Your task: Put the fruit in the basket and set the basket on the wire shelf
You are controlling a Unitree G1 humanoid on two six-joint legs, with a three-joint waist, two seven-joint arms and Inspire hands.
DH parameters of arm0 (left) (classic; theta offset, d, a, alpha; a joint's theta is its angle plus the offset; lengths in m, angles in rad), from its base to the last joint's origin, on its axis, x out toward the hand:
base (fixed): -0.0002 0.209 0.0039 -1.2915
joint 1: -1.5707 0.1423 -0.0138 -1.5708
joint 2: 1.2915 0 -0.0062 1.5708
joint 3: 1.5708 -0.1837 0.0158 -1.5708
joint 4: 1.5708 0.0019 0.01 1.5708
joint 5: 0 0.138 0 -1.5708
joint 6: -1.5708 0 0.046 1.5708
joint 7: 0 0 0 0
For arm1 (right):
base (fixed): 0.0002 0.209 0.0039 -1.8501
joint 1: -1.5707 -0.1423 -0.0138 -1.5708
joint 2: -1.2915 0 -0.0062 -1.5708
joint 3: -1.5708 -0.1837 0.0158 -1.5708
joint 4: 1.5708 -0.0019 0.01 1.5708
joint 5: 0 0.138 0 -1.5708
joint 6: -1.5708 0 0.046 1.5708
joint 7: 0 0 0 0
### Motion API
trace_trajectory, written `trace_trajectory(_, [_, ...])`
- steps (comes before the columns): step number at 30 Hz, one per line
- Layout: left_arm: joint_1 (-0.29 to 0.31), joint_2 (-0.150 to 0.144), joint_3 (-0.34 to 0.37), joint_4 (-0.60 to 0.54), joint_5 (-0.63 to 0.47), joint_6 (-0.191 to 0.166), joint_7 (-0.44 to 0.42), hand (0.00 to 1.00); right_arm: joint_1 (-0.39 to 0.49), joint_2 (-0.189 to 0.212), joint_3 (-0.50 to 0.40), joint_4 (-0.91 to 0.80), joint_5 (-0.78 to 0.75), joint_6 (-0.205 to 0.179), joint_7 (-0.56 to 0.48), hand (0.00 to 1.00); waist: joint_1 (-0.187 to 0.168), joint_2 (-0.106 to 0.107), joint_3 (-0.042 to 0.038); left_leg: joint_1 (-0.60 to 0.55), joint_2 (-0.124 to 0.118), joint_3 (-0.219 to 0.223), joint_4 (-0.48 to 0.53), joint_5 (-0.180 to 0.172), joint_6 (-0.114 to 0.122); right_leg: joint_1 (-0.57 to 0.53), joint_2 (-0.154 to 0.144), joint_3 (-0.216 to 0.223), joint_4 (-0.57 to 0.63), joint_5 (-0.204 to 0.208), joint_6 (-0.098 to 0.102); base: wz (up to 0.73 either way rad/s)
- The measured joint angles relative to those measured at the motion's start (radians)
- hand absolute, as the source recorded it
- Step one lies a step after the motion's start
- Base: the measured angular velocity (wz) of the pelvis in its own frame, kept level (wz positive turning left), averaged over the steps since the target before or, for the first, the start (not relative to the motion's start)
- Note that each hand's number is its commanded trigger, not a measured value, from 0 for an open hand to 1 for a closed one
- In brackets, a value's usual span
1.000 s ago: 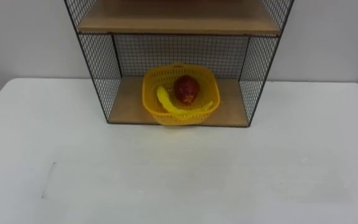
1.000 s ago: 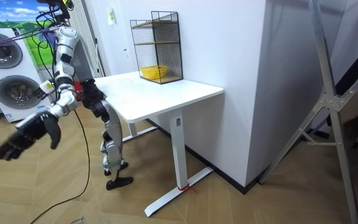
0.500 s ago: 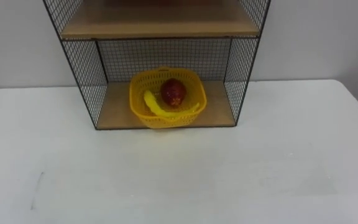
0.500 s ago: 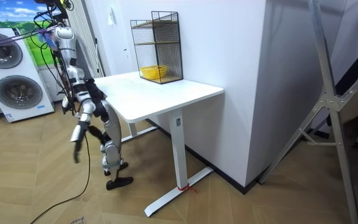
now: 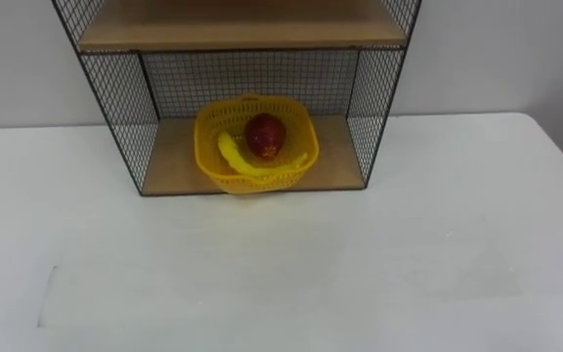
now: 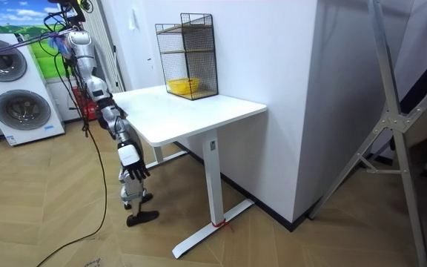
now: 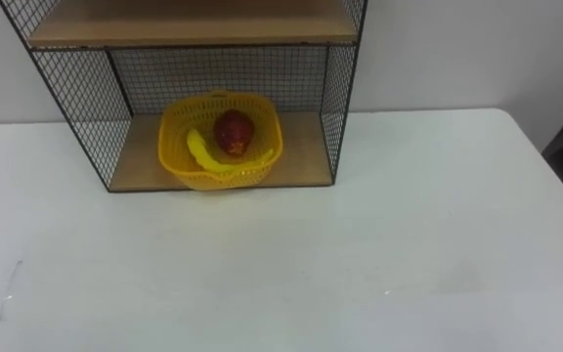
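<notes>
While hanging at the end of an arm stretched downward, right hand [image 6: 131, 157] found in the room view just beside the white table [image 6: 199, 111], a little below its nearest corner, at the room view's left. Too small there to tell if open or closed. Standing at that same end of the table. Farther out, at the far edge of the tabletop and against the wall: wire shelf [image 5: 115, 108] with black mesh sides and wooden boards. On its bottom board, around the middle, yellow basket [image 5: 262, 181], upright, close to the board's near edge. Inside the basket, banana [image 5: 242, 164] curved along the near left wall, and red fruit [image 5: 265, 135] just beside it, more to the right and farther back. Well apart from the hand, all of these.
</notes>
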Motion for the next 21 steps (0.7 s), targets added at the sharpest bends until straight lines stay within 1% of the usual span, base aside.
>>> trace_trajectory(2, [0.000,-0.012,-0.020,0.002,0.000,0.002,-0.001,0.00,0.000,0.004,0.032,0.000,-0.026,0.000,0.024,0.00,0.001,-0.002,-0.0061,0.004,0.000,0.004,-0.007,0.004,0.002,0.002,0.000,-0.001,-0.005,0.004,0.000,-0.05])
trace_trajectory(3, [-0.003,-0.022,-0.026,0.009,0.000,0.002,-0.004,0.00,-0.001,0.008,0.050,0.000,-0.041,0.000,0.038,0.00,0.002,-0.001,-0.0092,0.012,0.000,0.005,-0.018,0.007,-0.002,0.010,0.000,-0.001,-0.014,0.007,0.001,0.00])
trace_trajectory(6, [-0.009,-0.037,-0.045,0.019,-0.004,0.012,-0.010,0.00,-0.003,0.021,0.072,0.000,-0.044,0.000,0.059,0.00,0.002,-0.002,-0.0140,0.020,0.000,0.004,-0.019,0.007,-0.003,0.020,0.000,0.001,-0.014,0.004,0.004,0.00])
trace_trajectory(7, [-0.011,-0.041,-0.051,0.019,-0.003,0.016,-0.015,0.00,-0.004,0.021,0.087,0.000,-0.043,0.000,0.062,0.00,0.003,-0.004,-0.0143,0.021,0.001,0.005,-0.019,0.008,-0.003,0.021,0.000,0.002,-0.014,0.003,0.007,0.00])
trace_trajectory(10, [-0.012,-0.042,-0.062,0.019,-0.004,0.022,-0.027,0.00,-0.005,0.021,0.099,-0.005,-0.046,0.000,0.073,0.00,0.004,-0.007,-0.0134,0.019,0.001,0.005,-0.020,0.007,-0.003,0.018,0.001,0.003,-0.015,0.002,0.007,0.00])
trace_trajectory(14, [-0.012,-0.043,-0.073,0.019,-0.003,0.022,-0.030,0.00,-0.005,0.021,0.103,-0.006,-0.047,-0.001,0.076,0.00,0.004,-0.007,-0.0128,0.017,0.001,0.005,-0.021,0.008,-0.003,0.017,0.001,0.005,-0.016,0.006,0.002,0.00])
trace_trajectory(21, [-0.010,-0.044,-0.083,0.019,-0.003,0.022,-0.031,0.00,-0.005,0.021,0.113,-0.006,-0.045,-0.001,0.081,0.00,0.004,-0.008,-0.0123,0.018,0.002,0.008,-0.021,0.008,-0.003,0.017,0.002,0.010,-0.016,0.006,0.003,-0.01])
